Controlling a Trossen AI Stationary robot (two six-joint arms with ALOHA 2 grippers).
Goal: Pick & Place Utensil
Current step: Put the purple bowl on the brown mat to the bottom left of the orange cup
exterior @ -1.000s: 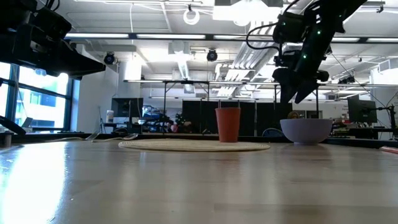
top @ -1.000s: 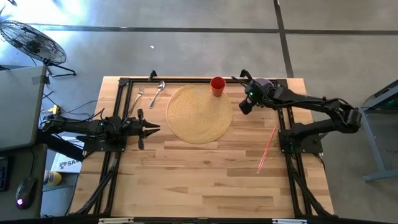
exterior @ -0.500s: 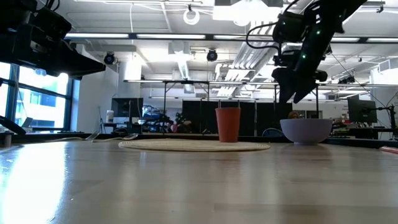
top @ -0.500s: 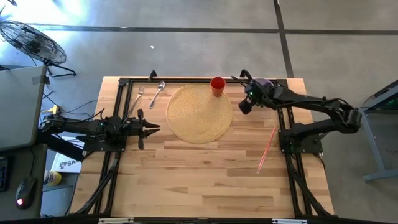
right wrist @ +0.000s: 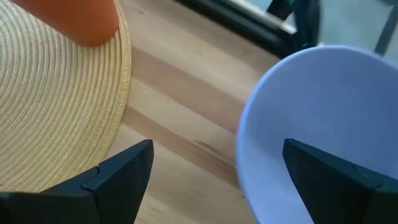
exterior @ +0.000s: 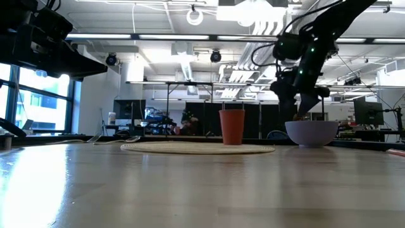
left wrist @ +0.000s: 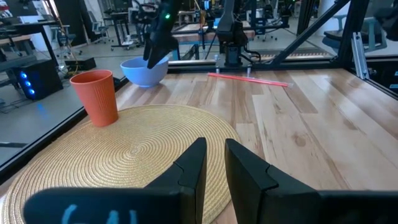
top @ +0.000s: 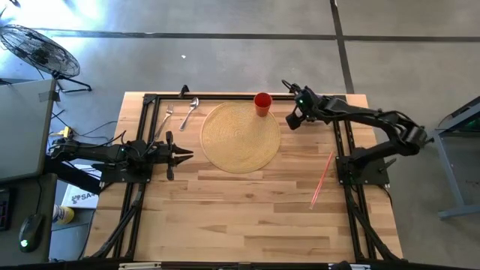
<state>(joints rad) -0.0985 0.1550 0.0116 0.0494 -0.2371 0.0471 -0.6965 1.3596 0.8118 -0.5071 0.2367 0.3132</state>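
Butcher-block table (top: 247, 210), woven placemat (top: 240, 136), concrete floor (top: 225, 60), open workshop behind

The right gripper (top: 292, 120) is held above the table (top: 247, 217) near its far right corner, jaws spread wide, nothing gripped. The left gripper (top: 186, 155) is parked over the table's left side, fingers (left wrist: 189, 168) nearly closed, empty.

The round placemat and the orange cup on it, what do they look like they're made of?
The placemat looks like woven straw or a similar plant fibre: tan, matte, coiled in concentric rings. The orange cup seems to be plastic or coated paper, with a matte ribbed wall and a rolled rim; which of the two is unclear.
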